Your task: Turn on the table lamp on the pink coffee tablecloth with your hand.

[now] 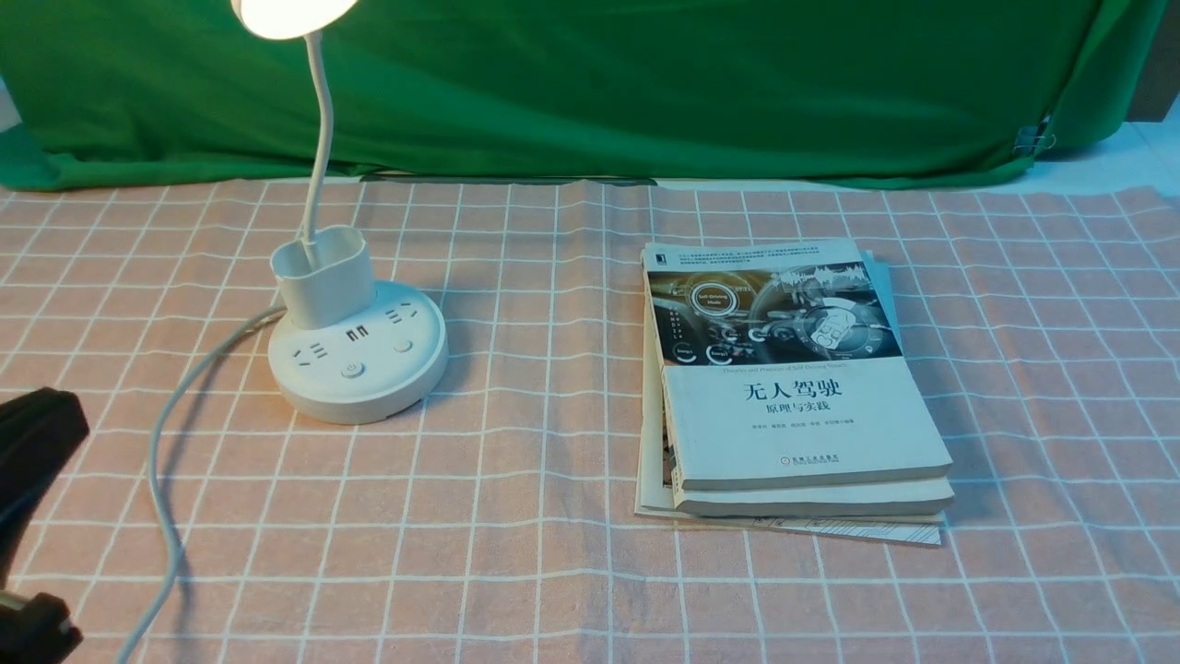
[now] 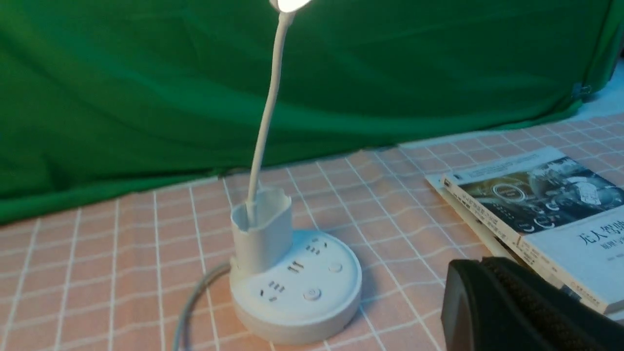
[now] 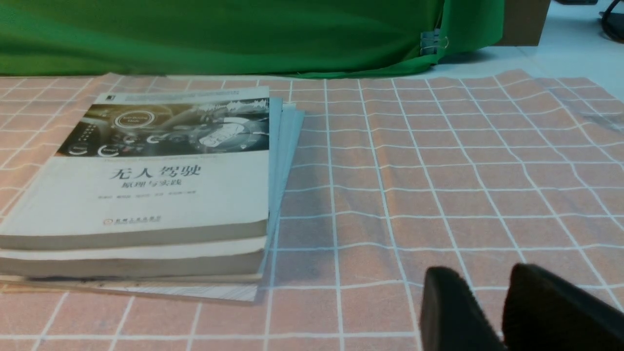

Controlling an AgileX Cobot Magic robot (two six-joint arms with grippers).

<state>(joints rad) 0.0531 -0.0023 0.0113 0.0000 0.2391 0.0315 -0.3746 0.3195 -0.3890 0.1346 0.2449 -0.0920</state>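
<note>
The white table lamp [image 1: 358, 355] stands on the left of the pink grid tablecloth [image 1: 535, 516]. Its round head [image 1: 286, 14] glows at the top edge, above the thin neck and cup holder. The base shows sockets, USB ports and a round button [image 1: 351, 371]. The lamp also shows in the left wrist view [image 2: 297, 287], with its head lit. My left gripper [image 1: 55, 410] is raised at the left edge, apart from the base; in its wrist view [image 2: 468, 273] its fingers are pressed together and empty. My right gripper [image 3: 487, 285] hovers over bare cloth with a narrow gap, holding nothing.
A grey-white cord [image 1: 166, 461] runs from the lamp base toward the front left edge. A stack of books [image 1: 793, 387] lies right of centre and shows in the right wrist view [image 3: 141, 185]. A green backdrop cloth [image 1: 645, 83] hangs along the back.
</note>
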